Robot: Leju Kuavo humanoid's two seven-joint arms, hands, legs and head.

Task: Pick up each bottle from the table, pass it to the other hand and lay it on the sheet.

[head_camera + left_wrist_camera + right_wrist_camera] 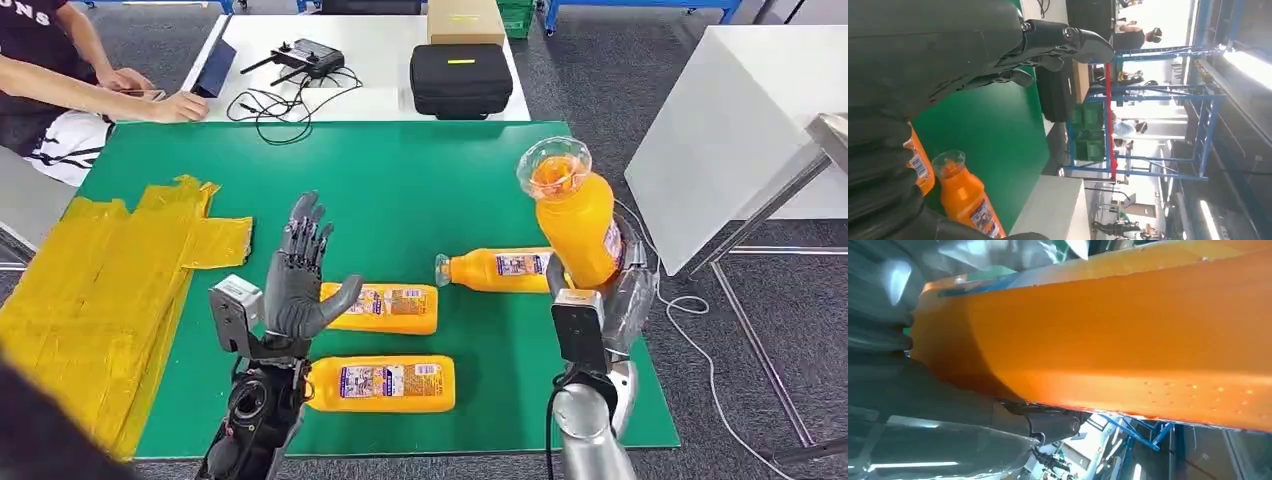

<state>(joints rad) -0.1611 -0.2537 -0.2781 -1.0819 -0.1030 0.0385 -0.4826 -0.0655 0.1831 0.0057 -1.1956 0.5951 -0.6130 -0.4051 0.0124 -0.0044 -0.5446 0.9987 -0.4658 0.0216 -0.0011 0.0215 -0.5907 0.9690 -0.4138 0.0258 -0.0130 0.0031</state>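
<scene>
— Head view: what is the right hand [612, 290] doing, lower right of the frame?
— It grips an orange bottle [572, 215], raised off the green table [420, 180] and tilted, its clear cap uppermost.
— And the left hand [300, 275]?
— Lower left of centre, empty, fingers spread and pointing up.
— The other bottles?
— Three lie flat: one mid-frame [497, 270], one beside the left hand [385, 307], one below it [380, 383]. The yellow sheet [100, 290] lies at left.

White letters "NS" on person's shirt [30, 30]
</scene>
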